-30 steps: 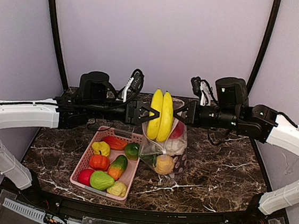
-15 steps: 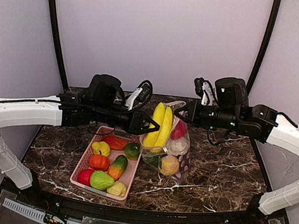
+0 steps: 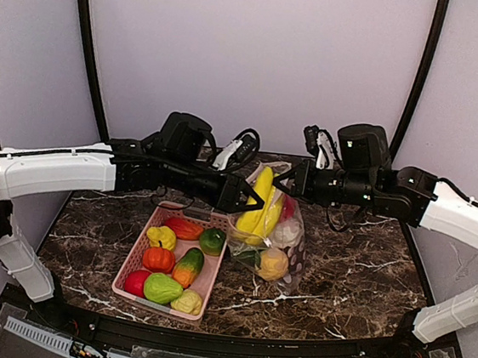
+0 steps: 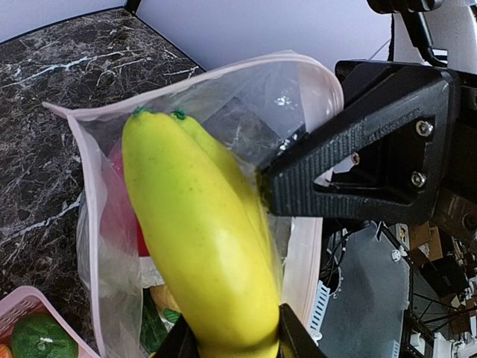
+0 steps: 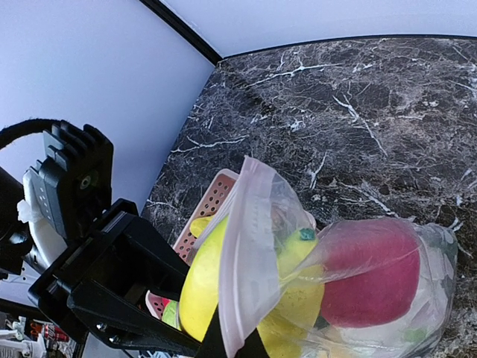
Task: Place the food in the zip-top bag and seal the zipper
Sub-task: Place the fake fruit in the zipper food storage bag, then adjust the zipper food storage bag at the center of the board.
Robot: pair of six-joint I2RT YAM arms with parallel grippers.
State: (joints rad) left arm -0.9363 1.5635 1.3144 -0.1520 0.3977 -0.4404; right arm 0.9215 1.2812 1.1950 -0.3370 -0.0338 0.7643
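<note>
Loading is judged under way: the banana [image 4: 201, 224], clamped in the part-spread left pincer [image 3: 256, 201], is lodged halfway into the zip-top bag [image 3: 289, 254], whose rim is pinched by the closed right pincer [image 3: 283, 180]; deeper insertion, then release, is called for.

Rear overhead camera looks down; close wrist cameras share banana [image 4: 201, 246].

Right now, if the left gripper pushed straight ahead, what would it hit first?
Probably the zip-top bag: the banana in the left gripper is at its mouth. The right gripper pinching the rim sits beyond; depth unclear.
</note>
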